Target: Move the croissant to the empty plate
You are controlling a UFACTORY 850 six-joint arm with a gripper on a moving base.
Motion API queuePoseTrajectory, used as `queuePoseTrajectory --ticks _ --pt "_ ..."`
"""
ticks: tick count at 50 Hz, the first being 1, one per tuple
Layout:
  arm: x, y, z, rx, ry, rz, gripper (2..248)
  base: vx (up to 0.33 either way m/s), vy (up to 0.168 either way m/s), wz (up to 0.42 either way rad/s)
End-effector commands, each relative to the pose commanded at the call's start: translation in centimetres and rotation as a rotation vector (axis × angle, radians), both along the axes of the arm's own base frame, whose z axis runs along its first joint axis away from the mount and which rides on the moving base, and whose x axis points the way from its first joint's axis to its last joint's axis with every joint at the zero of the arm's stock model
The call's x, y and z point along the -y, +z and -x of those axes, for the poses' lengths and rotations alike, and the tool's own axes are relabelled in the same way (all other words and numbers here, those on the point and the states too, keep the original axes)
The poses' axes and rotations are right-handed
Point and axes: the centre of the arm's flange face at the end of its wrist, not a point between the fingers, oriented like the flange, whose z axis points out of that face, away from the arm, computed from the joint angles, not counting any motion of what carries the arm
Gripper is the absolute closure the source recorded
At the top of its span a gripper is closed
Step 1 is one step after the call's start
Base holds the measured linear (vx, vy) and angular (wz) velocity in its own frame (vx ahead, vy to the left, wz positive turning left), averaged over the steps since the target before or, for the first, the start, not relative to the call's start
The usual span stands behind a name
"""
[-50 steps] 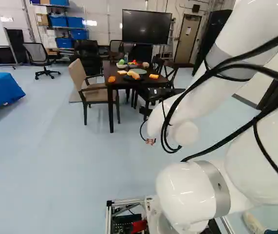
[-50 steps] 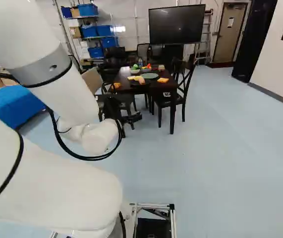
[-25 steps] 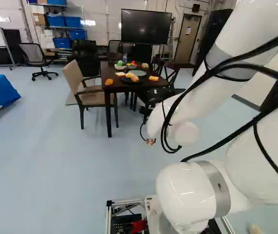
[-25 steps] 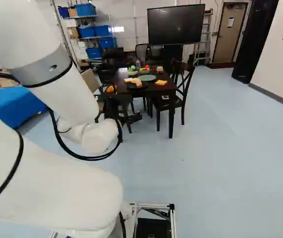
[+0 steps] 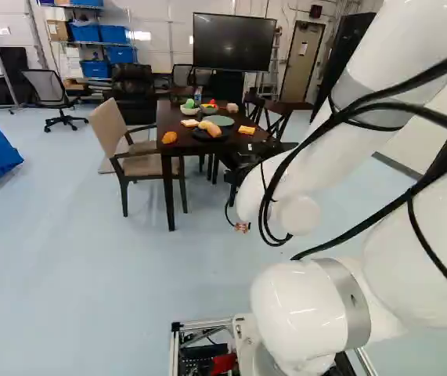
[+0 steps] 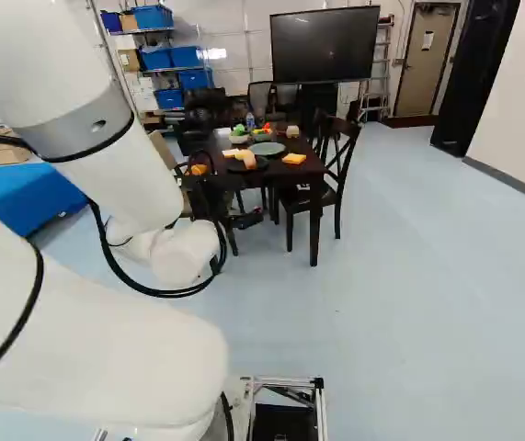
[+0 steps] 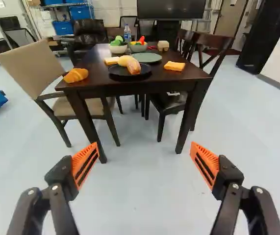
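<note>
If driven too far forward with the gripper (image 7: 144,145) spread wide and empty, could ram the table (image 7: 105,89) and knock the croissant (image 7: 76,75) off its near corner.

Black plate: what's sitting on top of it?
The black plate holds a browned, bread-like piece and a rounded, pale-yellow piece. Whatever is directly beneath them is covered and cannot be seen.

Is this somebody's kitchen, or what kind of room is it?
Probably a workshop or robot lab set up with a pretend dining spot: blue plastic bins on metal shelves, a black wheeled office chair, and a dark wooden table with food on it.
</note>
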Motion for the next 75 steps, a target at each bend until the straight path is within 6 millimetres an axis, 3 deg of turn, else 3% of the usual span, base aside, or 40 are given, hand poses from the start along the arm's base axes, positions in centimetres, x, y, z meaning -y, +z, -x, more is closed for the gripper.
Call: queuePoseTrajectory --ticks 75 --pt "0.00 0.00 0.00 0.000 0.000 0.000 3 0.195 -0.024 0.126"
